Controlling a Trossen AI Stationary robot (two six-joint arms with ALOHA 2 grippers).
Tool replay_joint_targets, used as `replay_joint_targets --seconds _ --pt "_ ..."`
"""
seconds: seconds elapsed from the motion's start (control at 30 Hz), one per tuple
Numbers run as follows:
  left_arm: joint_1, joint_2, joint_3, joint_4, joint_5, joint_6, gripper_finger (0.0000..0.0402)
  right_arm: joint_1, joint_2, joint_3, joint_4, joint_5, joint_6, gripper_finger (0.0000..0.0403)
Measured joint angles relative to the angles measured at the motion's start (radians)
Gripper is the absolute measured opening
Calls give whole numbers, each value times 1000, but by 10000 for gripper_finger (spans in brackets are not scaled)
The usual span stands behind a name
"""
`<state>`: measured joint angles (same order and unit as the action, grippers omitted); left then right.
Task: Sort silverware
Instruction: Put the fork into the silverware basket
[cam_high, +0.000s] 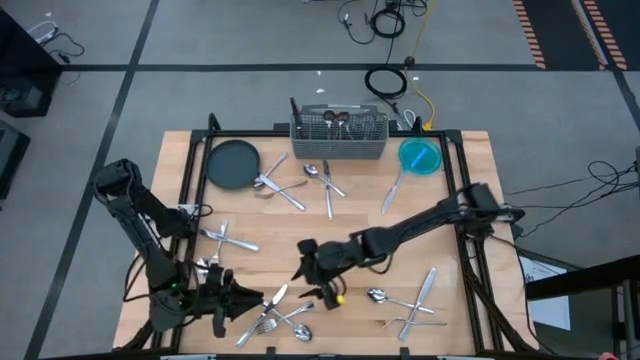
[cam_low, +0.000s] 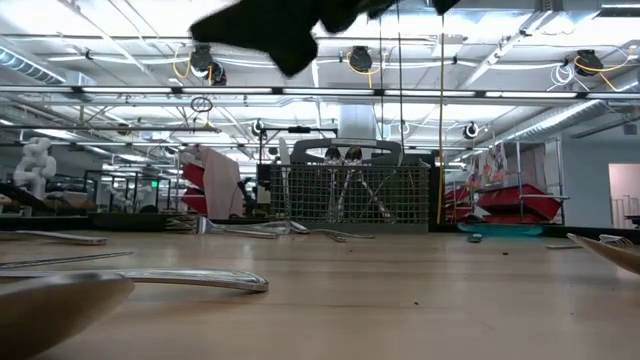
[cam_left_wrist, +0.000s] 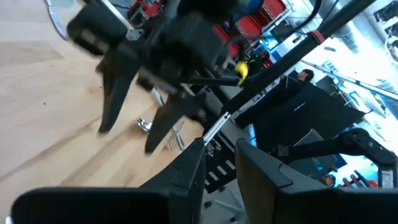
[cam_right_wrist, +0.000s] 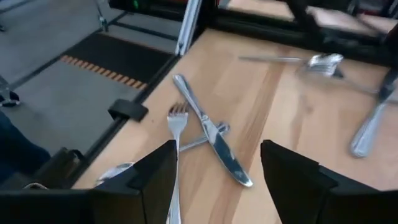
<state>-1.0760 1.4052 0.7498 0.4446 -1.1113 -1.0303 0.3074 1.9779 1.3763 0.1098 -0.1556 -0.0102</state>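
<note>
The right gripper (cam_right_wrist: 217, 180) hangs low over the table at about 6 o'clock, fingers part open and holding nothing. Just under it a fork (cam_right_wrist: 176, 134) and a knife (cam_right_wrist: 217, 146) lie crossed, close to the table's edge. The left gripper (cam_left_wrist: 221, 168) sits just beside it at about 7 o'clock, fingers nearly together but empty.

The worry, to my eye, is how crowded that corner is. The two grippers are very near each other, and either one swinging in could knock the other or jar the silverware below. The fork and knife overlap, so closing on one may drag or flip the other, and anything nudged toward 6 o'clock could slide off the table. Thin, flat metal on wood is also hard to get fingers under, so a slip seems likely.

The rest of the silverware (cam_high: 325, 185) is scattered all across the table. The caddy (cam_high: 338, 140) stands at 12 o'clock, well apart, so it is a long carry with a thin grip.
</note>
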Motion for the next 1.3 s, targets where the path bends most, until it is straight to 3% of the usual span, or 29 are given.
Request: replay_joint_targets --seconds 0.27,0.5,1.0,1.3 --pt "-38 0 0 18 0 106 93 80 219 169 -1 7 30 217" --pt "-45 0 -1 8 -4 131 93 85 335 317 -90 57 33 217" --pt "-44 0 -2 -20 -42 180 93 85 382 333 -183 110 60 213" --pt "-44 0 -2 -36 -45 175 93 86 383 332 -219 151 50 165"
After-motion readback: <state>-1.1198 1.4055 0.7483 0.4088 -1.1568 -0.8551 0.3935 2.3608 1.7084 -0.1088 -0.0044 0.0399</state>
